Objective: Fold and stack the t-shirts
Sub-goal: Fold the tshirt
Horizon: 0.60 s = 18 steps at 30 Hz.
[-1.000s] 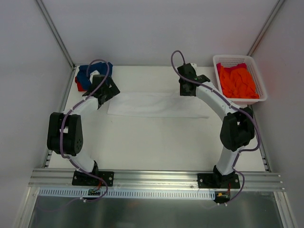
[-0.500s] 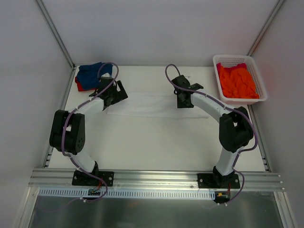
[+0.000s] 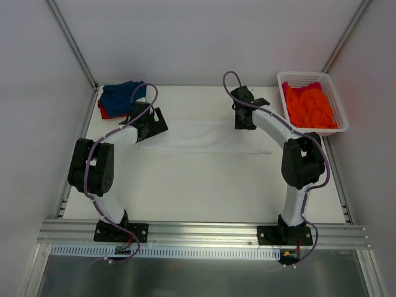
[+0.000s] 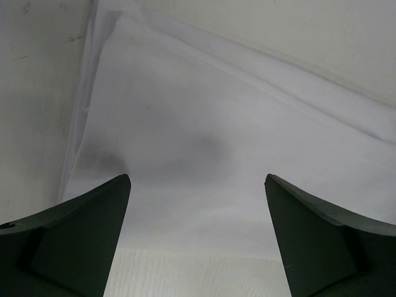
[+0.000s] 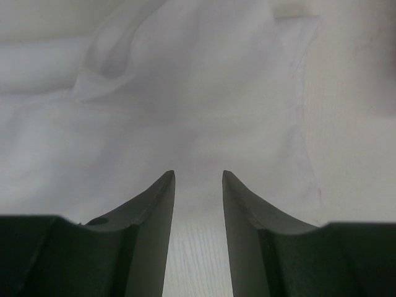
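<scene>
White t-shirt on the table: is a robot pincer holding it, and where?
Nothing is held. Both the left pincer and the right pincer stand open and empty over the flat white cloth t-shirt.

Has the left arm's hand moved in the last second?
Yes. The left fingers have slid right, away from the blue shirt in the far corner, and are now over the white shirt's left end.

Nothing readable in any of the views, tbh. The white t-shirt (image 3: 204, 137) is plain cloth, same for the blue t-shirt (image 3: 120, 96) and the orange t-shirt (image 3: 308, 105), and no lettering can be made out on the white lattice basket (image 3: 303, 75) either.
</scene>
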Available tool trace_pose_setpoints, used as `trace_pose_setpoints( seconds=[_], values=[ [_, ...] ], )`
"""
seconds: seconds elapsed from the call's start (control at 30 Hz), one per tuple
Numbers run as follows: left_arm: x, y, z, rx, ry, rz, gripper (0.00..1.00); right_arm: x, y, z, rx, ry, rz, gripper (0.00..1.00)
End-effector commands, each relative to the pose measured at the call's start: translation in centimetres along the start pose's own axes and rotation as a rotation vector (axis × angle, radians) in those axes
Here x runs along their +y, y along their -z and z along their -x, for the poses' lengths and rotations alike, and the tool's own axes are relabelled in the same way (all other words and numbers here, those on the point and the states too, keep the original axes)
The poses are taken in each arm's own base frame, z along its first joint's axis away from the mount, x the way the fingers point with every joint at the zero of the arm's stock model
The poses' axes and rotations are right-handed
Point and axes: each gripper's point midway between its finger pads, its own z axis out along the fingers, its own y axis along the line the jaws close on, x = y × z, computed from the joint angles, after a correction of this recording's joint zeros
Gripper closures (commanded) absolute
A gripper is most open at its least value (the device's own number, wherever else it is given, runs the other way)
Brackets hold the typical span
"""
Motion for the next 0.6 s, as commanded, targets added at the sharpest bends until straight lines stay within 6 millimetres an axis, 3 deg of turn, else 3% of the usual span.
trace_pose_setpoints(
  seconds=[0.0, 0.2, 0.57],
  values=[
    [-1.4, 0.7, 0.0, 0.005, -0.036, -0.044, 0.09, -1.1, -0.2, 4.7, -0.053, -0.024, 0.017, 0.6],
    [-1.6, 0.8, -0.9, 0.019, -0.048, -0.047, 0.09, -1.3, -3.2, 8.2, -0.055, -0.045, 0.041, 0.6],
    [-2.0, 0.6, -1.4, 0.036, -0.056, -0.057, 0.09, -2.4, -8.4, 11.4, -0.056, -0.1, 0.114, 0.6]
  ],
)
